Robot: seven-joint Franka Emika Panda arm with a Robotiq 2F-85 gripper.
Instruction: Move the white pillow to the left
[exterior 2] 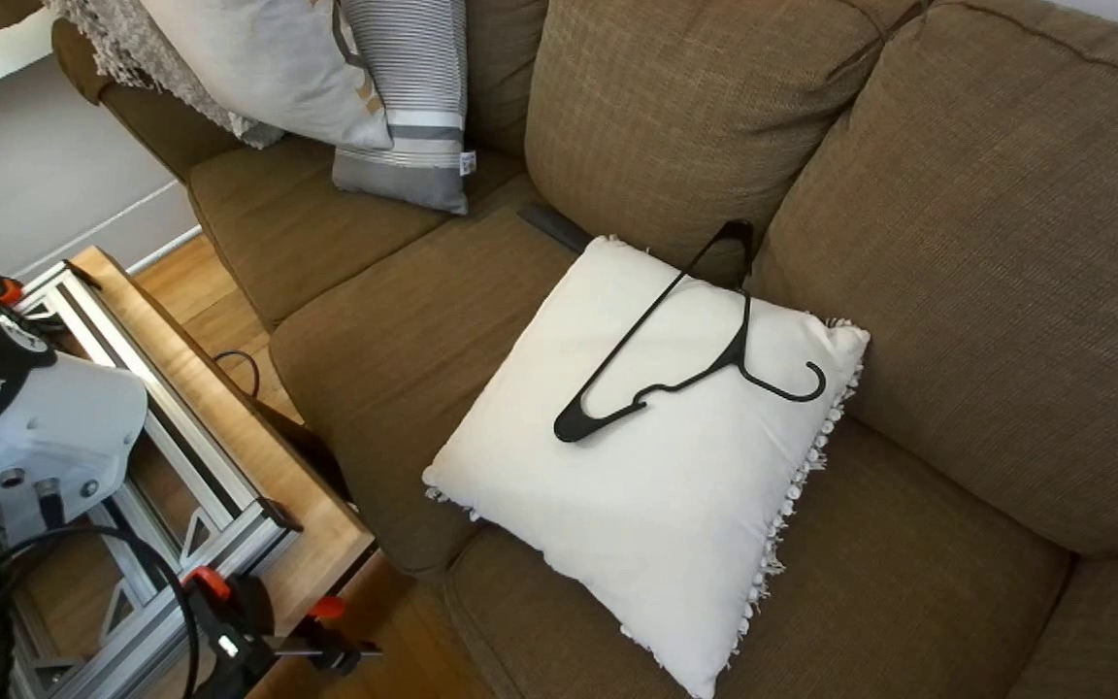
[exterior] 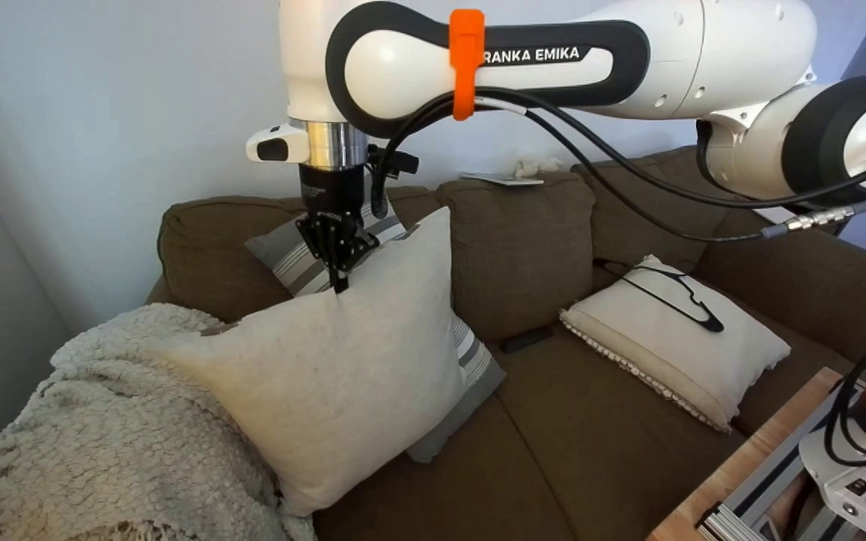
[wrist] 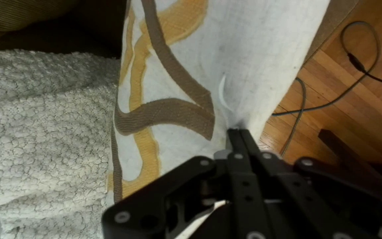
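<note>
Both exterior views look down on the couch (exterior 2: 404,320), the wrist view closer.

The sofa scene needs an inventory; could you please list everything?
Sofa: one, brown, both exterior views
Blanket: one, pale, sofa end
Striped pillow: one, grey and white, near blanket
White pillow: one, cream, before the striped pillow
Fringed pillow: one, white, sofa seat
Hanger: one, black, on fringed pillow
Oblong object: one, dark, sofa seat
Flat item: one, pale, atop sofa back
Fluffy item: one, pale, beside flat item
Cable: at least one, dark, on floor
Wall: at least one, pale, behind sofa
Table: one, brown, before sofa
Arm: one, white and black, over sofa
Gripper: one, black, shut on white pillow
</note>
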